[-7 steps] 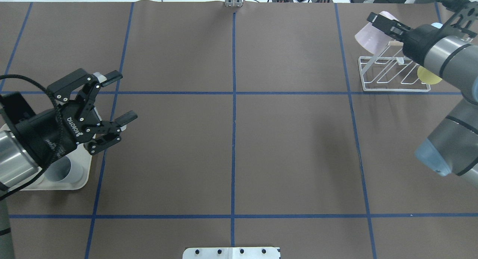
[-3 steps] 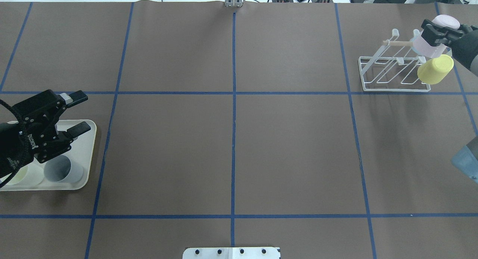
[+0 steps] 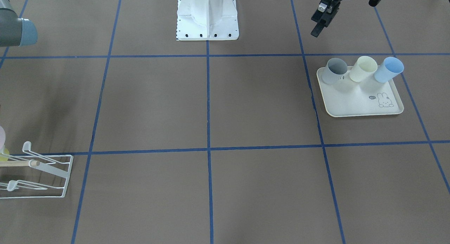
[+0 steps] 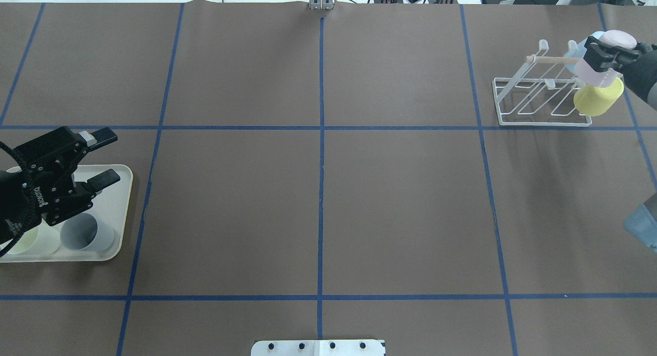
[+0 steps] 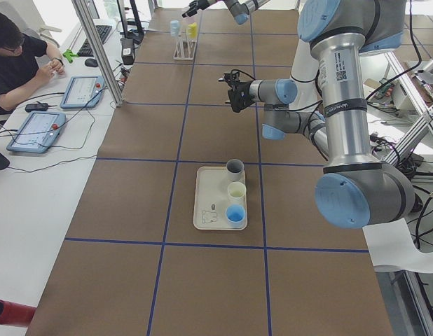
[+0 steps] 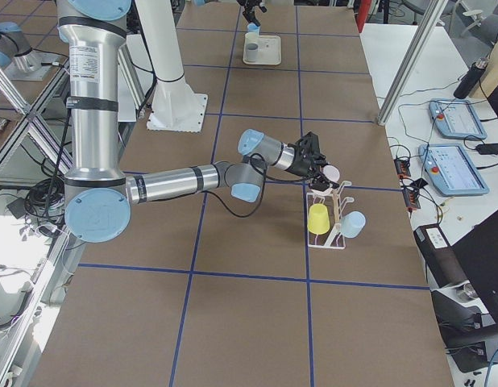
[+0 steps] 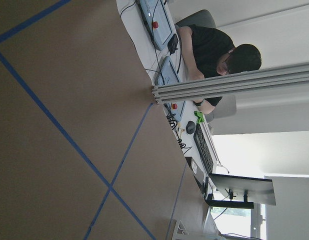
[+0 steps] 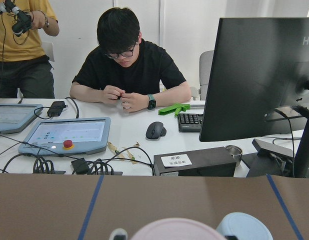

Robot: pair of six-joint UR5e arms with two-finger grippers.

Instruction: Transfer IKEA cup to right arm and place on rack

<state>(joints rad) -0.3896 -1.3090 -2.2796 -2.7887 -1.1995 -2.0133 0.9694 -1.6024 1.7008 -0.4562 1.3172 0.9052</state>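
Three cups on the tray; left claw, wide open and empty, drawn back above it. Far right: right claw, apparently clamped on the pink cup, has swung it to the rack beside the yellow cup; release pending.

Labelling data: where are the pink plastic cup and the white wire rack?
pink plastic cup (image 4: 595,77): overhead view, lower side wall.
white wire rack (image 4: 544,124): overhead view, base frame's near edge.
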